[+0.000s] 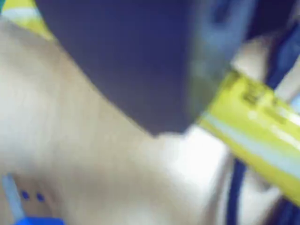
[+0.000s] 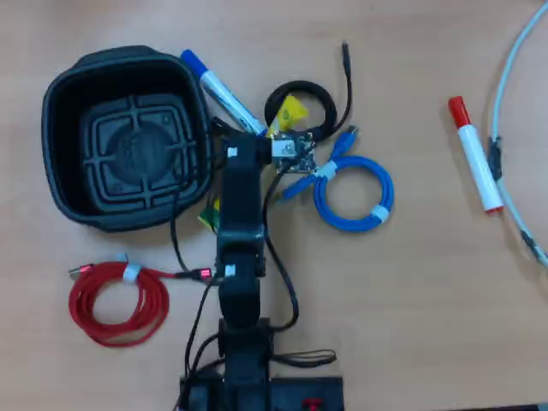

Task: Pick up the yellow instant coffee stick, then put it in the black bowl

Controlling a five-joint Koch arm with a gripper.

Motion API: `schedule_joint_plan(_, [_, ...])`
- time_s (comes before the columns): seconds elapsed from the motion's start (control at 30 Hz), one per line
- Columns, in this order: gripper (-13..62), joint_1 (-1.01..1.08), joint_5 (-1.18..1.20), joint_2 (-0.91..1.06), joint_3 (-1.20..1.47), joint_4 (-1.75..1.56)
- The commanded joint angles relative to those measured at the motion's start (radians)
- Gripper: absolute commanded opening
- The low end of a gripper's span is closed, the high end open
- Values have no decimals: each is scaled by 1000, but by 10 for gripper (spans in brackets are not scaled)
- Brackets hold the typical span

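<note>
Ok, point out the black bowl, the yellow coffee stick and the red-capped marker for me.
black bowl (image 2: 60, 86): overhead view, on its upper left rim.
yellow coffee stick (image 1: 255, 124): wrist view, on its yellow face beside the dark gripper.
red-capped marker (image 2: 479, 167): overhead view, on its white barrel.

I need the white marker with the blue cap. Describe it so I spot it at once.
Find the black bowl, the biggest thing in the overhead view. The blue-capped marker lies slanted along its upper-right corner, running under the arm. The other marker, far right, has a red cap.
</note>
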Motion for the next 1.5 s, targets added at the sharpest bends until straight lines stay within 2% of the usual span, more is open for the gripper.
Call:
schedule_joint_plan(0.0, [-63,-9,-14,152,-54,9])
schedule_joint_plan(0.57, [-64,-35,55,403,-52,127])
schedule_joint_plan(0.87, [-65,-187,265,531,-55,126])
schedule_joint_plan(1.2, [-64,-411,591,514,-129,49])
schedule_joint_plan(1.47, [-64,-534,612,348,-133,-147])
